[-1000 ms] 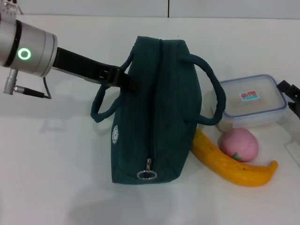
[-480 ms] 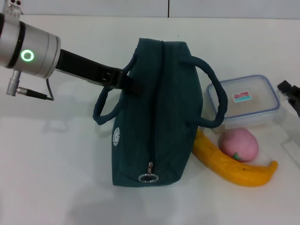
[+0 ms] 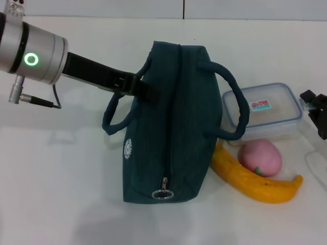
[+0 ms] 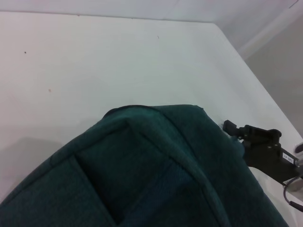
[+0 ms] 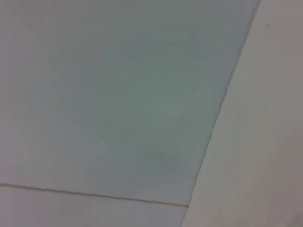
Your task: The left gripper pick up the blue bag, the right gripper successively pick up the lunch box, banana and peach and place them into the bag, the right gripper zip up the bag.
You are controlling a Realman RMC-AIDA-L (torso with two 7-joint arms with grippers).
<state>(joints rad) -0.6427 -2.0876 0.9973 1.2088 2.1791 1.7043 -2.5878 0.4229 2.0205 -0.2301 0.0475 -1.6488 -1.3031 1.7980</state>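
Far left in the head view, the left arm reaches across the white tabletop [image 3: 61,168] and its left gripper [image 3: 142,91] is jammed up against the side of the blue bag [image 3: 171,127], right by the left handle loop [image 3: 113,115]. Can't tell whether that gripper is clamped or spread, since the tip is hidden against the fabric. The left wrist view has dark teal fabric across the lower part and mostly white tabletop above.

The bag sits mid-tabletop with its zipper running down the top and the zipper pull [image 3: 163,188] down at the near end. The other handle [image 3: 234,99] arcs over toward the right.

Right of the bag, the lunch box [image 3: 265,109] sits with its clear lid on, partly behind that handle. Just in front of it is the peach [image 3: 261,158], touching the banana [image 3: 253,178], which lies angled with one end tucked by the bag.

At the right edge the right gripper [image 3: 318,116] pokes in, closed on the right side of the lunch box.
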